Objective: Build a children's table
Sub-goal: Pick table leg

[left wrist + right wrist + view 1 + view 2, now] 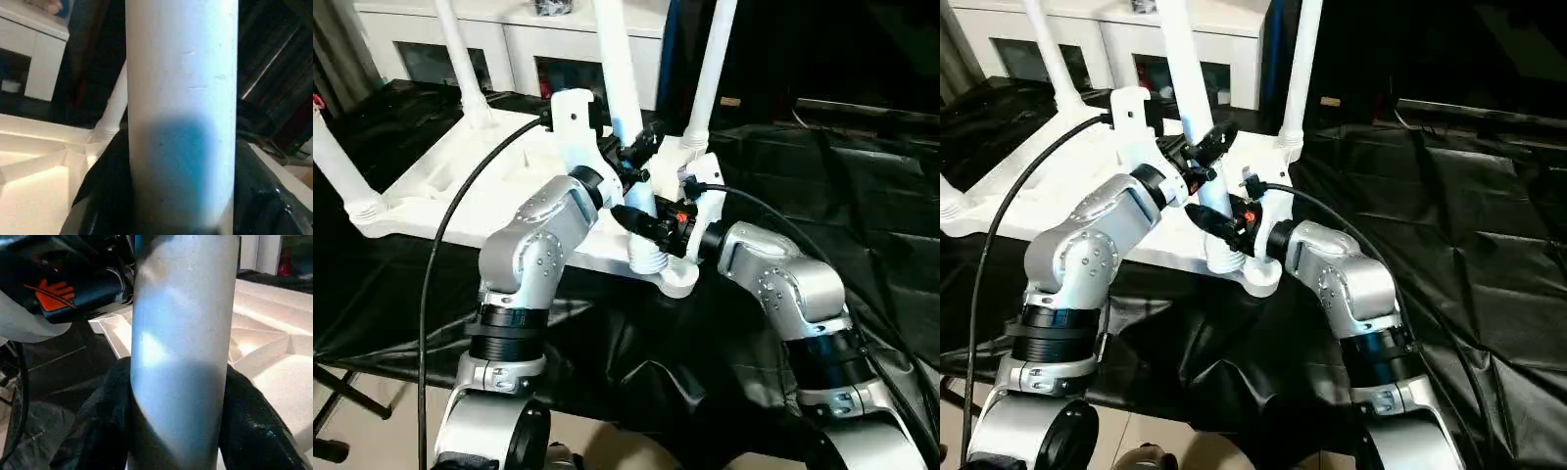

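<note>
While both arms crowd one corner, this is how it stands:

Table: the white tabletop (pixel 460 191) lies upside down, ribbed underside up, on a surface draped in black sheeting (pixel 862 215).
Legs: four white legs stand up from the corner sockets; the nearest leg (pixel 625 88) rises from the near corner socket (pixel 671 279).
Left gripper (pixel 636 157): clenched around the nearest leg, black fingers (pixel 105 196) flanking the tube.
Right gripper (pixel 656 227): clamped on the same leg lower down, just above the socket.
Risk: if the leg is not fully seated, I'd guess uneven pushing from two grips could tilt it in the socket or drag the top across the slippery sheeting.
Second risk: the grippers sit close together and their cables could snag.
Surface: crinkled and glossy.
Room: a white cabinet (pixel 509 44) with glass doors stands behind; pale floor below.
</note>
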Tool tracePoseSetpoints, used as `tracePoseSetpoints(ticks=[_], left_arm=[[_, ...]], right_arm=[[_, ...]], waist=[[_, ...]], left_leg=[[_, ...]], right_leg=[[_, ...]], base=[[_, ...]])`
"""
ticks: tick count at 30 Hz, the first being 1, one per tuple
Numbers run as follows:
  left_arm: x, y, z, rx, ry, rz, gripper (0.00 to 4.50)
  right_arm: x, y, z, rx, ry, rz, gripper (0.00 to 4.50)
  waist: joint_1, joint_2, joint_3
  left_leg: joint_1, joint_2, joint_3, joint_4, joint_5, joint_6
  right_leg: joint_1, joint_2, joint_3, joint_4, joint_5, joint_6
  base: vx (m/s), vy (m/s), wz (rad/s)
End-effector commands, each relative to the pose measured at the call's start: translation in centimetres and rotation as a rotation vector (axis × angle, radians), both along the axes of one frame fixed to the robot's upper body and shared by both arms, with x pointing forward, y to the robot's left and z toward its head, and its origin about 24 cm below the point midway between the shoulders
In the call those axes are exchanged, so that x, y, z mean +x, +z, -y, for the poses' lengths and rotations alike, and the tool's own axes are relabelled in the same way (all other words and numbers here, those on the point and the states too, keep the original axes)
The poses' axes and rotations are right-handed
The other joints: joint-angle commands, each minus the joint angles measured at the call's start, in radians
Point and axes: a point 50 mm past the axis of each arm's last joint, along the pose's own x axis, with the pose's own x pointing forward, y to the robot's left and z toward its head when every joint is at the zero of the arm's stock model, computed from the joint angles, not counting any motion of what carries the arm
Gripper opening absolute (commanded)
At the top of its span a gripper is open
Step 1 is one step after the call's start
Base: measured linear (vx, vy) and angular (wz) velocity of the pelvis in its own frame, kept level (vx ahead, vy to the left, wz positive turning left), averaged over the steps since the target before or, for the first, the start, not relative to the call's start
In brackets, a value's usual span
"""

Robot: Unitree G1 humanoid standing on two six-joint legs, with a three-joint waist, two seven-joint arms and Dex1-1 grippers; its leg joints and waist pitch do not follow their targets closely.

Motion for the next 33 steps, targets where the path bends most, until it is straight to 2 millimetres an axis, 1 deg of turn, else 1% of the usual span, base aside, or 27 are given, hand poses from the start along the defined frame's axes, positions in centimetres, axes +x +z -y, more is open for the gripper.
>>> tracePoseSetpoints(ticks=[1,2,3,5,6,7,8,9,10,11,12,13,14,16,17,18,19,20,23,26,27,28,29,31,32,33], left_arm=[[0.2,0.7,-0.3,-0.001,-0.012,0.032,1.93],[0.2,0.8,-0.2,0.005,-0.028,0.037,1.92],[0.1,0.8,-0.1,0.011,-0.053,0.042,1.90],[0.0,0.7,-0.1,0.013,-0.092,0.046,1.89],[0.0,0.7,-0.1,0.017,-0.120,0.048,1.89],[0.0,0.6,-0.1,0.020,-0.138,0.048,1.89],[-0.2,0.6,-0.1,0.027,-0.179,0.052,1.88],[-0.4,0.5,-0.1,0.036,-0.227,0.056,1.88],[-0.5,0.4,-0.1,0.042,-0.257,0.059,1.88],[-0.7,0.4,-0.1,0.037,-0.297,0.059,1.88],[-0.8,0.5,-0.1,0.032,-0.317,0.058,1.88],[-1.1,0.5,-0.1,0.021,-0.369,0.059,1.88],[-1.5,0.6,-0.1,0.002,-0.436,0.070,1.88],[-2.0,1.0,0.0,-0.042,-0.508,0.087,1.88],[-2.4,1.4,0.0,-0.088,-0.556,0.105,1.88],[-2.4,1.4,0.0,-0.090,-0.557,0.105,1.88],[-2.7,1.7,0.1,-0.118,-0.594,0.119,1.88],[-2.9,1.9,0.1,-0.133,-0.617,0.128,1.88],[-3.6,2.4,0.1,-0.180,-0.705,0.162,1.88],[-3.8,2.5,0.0,-0.196,-0.728,0.166,1.88],[-3.8,2.4,-0.1,-0.194,-0.732,0.166,1.88],[-3.8,2.4,-0.2,-0.188,-0.738,0.165,1.88],[-3.8,2.3,-0.2,-0.187,-0.739,0.165,1.88],[-3.8,2.3,-0.3,-0.189,-0.736,0.162,1.88],[-3.8,2.3,-0.3,-0.189,-0.736,0.162,1.88],[-3.8,2.3,-0.4,-0.188,-0.735,0.162,1.88]], right_arm=[[-0.4,1.0,-0.4,0.013,0.043,0.052,1.86],[-0.3,1.0,-0.4,0.021,0.043,0.043,1.86],[-0.2,1.2,-0.1,0.035,0.037,0.037,2.21],[0.0,1.3,0.5,0.038,0.051,0.022,2.56],[0.0,1.5,0.8,0.036,0.071,0.021,2.56],[0.0,1.6,1.0,0.034,0.085,0.021,2.63],[-0.2,1.8,1.3,0.026,0.126,0.015,2.84],[-0.5,2.0,1.7,0.010,0.175,0.009,2.84],[-0.6,2.1,1.9,-0.002,0.207,0.004,2.84],[-0.8,2.1,2.2,-0.025,0.234,0.000,2.93],[-0.8,2.1,2.4,-0.039,0.244,-0.002,2.94],[-1.0,2.3,2.8,-0.039,0.284,-0.017,2.94],[-1.3,2.8,3.3,-0.018,0.335,-0.039,2.94],[-1.4,3.4,3.7,0.025,0.375,-0.061,2.94],[-1.4,3.6,3.8,0.045,0.385,-0.076,2.94],[-1.4,3.7,3.8,0.046,0.386,-0.077,2.94],[-1.3,3.7,3.9,0.053,0.395,-0.089,2.94],[-1.3,3.7,4.0,0.056,0.401,-0.097,2.94],[-1.5,3.6,4.0,0.056,0.433,-0.131,2.94],[-1.6,3.5,4.1,0.053,0.463,-0.149,2.94],[-1.7,3.4,4.1,0.048,0.473,-0.154,2.67],[-1.9,3.3,4.1,0.035,0.488,-0.169,2.67],[-1.9,3.1,4.0,0.028,0.492,-0.177,2.61],[-1.9,2.9,4.0,0.010,0.490,-0.181,2.53],[-1.9,2.8,4.0,0.002,0.486,-0.182,2.25],[-1.9,2.7,4.0,-0.001,0.484,-0.183,2.18]], waist=[[-0.005,-0.007,-0.089],[-0.005,-0.007,-0.089],[-0.006,-0.007,-0.089],[-0.005,-0.007,-0.089],[-0.004,-0.005,-0.091],[-0.003,-0.005,-0.091],[-0.004,-0.005,-0.090],[-0.002,-0.006,-0.092],[0.000,-0.005,-0.092],[0.000,-0.005,-0.091],[0.000,-0.007,-0.091],[0.000,-0.013,-0.091],[0.002,-0.013,-0.093],[0.002,-0.012,-0.092],[0.002,-0.014,-0.092],[0.001,-0.015,-0.091],[0.000,-0.018,-0.091],[0.001,-0.016,-0.090],[0.000,-0.018,-0.088],[0.001,-0.018,-0.087],[0.001,-0.019,-0.087],[0.002,-0.021,-0.088],[0.003,-0.021,-0.087],[0.002,-0.023,-0.088],[0.002,-0.023,-0.088],[0.003,-0.022,-0.089]], left_leg=[[0.014,0.031,-0.012,-0.076,-0.181,-0.018],[0.015,0.031,-0.012,-0.077,-0.184,-0.018],[0.016,0.031,-0.012,-0.077,-0.186,-0.018],[0.015,0.031,-0.012,-0.077,-0.181,-0.017],[0.016,0.030,-0.013,-0.076,-0.179,-0.014],[0.016,0.031,-0.012,-0.076,-0.178,-0.013],[0.016,0.031,-0.012,-0.076,-0.175,-0.011],[0.017,0.030,-0.011,-0.074,-0.168,-0.005],[0.017,0.031,-0.012,-0.074,-0.164,-0.004],[0.015,0.032,-0.011,-0.074,-0.160,-0.004],[0.013,0.030,-0.011,-0.073,-0.156,-0.003],[0.013,0.031,-0.009,-0.072,-0.149,-0.002],[0.013,0.029,-0.008,-0.069,-0.140,0.008],[0.014,0.031,-0.008,-0.069,-0.134,0.018],[0.013,0.031,-0.007,-0.067,-0.133,0.021],[0.012,0.031,-0.007,-0.067,-0.134,0.020],[0.011,0.032,-0.007,-0.068,-0.135,0.017],[0.014,0.032,-0.007,-0.068,-0.141,0.015],[0.014,0.030,-0.006,-0.068,-0.153,0.012],[0.015,0.032,-0.007,-0.070,-0.160,0.005],[0.016,0.032,-0.008,-0.070,-0.161,0.001],[0.016,0.032,-0.007,-0.070,-0.160,0.000],[0.017,0.032,-0.008,-0.071,-0.157,-0.001],[0.015,0.032,-0.009,-0.072,-0.160,-0.005],[0.015,0.032,-0.008,-0.071,-0.159,-0.007],[0.015,0.033,-0.009,-0.071,-0.155,-0.007]], right_leg=[[0.055,-0.073,0.055,-0.087,-0.303,-0.098],[0.055,-0.073,0.055,-0.088,-0.310,-0.095],[0.054,-0.073,0.055,-0.089,-0.313,-0.094],[0.055,-0.073,0.055,-0.088,-0.307,-0.094],[0.057,-0.073,0.055,-0.086,-0.299,-0.095],[0.057,-0.072,0.056,-0.085,-0.292,-0.097],[0.055,-0.070,0.056,-0.083,-0.276,-0.102],[0.058,-0.069,0.056,-0.081,-0.262,-0.106],[0.059,-0.070,0.057,-0.079,-0.255,-0.109],[0.059,-0.070,0.057,-0.078,-0.246,-0.118],[0.061,-0.071,0.056,-0.077,-0.243,-0.122],[0.061,-0.073,0.057,-0.075,-0.240,-0.128],[0.063,-0.073,0.057,-0.074,-0.236,-0.139],[0.062,-0.074,0.057,-0.074,-0.234,-0.154],[0.061,-0.075,0.056,-0.073,-0.238,-0.168],[0.062,-0.076,0.055,-0.073,-0.244,-0.171],[0.063,-0.076,0.055,-0.073,-0.251,-0.170],[0.061,-0.076,0.055,-0.075,-0.268,-0.171],[0.060,-0.075,0.055,-0.081,-0.308,-0.151],[0.059,-0.074,0.054,-0.085,-0.340,-0.129],[0.058,-0.074,0.054,-0.087,-0.353,-0.119],[0.058,-0.074,0.054,-0.087,-0.355,-0.114],[0.057,-0.073,0.055,-0.087,-0.354,-0.110],[0.058,-0.073,0.054,-0.086,-0.360,-0.102],[0.058,-0.074,0.054,-0.087,-0.364,-0.099],[0.057,-0.075,0.055,-0.086,-0.357,-0.100]], base=[[0.000,0.000,0.00],[0.000,0.000,0.00],[0.000,0.000,0.00],[0.000,0.000,0.00],[0.000,0.000,0.00],[0.000,0.000,0.00],[0.000,0.000,0.00],[0.000,0.000,0.00],[0.000,0.000,0.00],[0.000,0.000,0.00],[0.000,0.000,0.00],[0.000,0.000,0.00],[0.000,0.000,0.00],[0.000,0.000,0.00],[0.000,0.000,0.00],[0.000,0.000,0.00],[0.000,0.000,0.00],[0.000,0.000,0.00],[0.000,0.000,0.00],[0.000,0.000,0.00],[0.000,0.000,0.00],[0.000,0.000,0.00],[0.000,0.000,0.00],[0.000,0.000,0.00],[0.000,0.000,0.00],[0.000,0.000,0.00]])
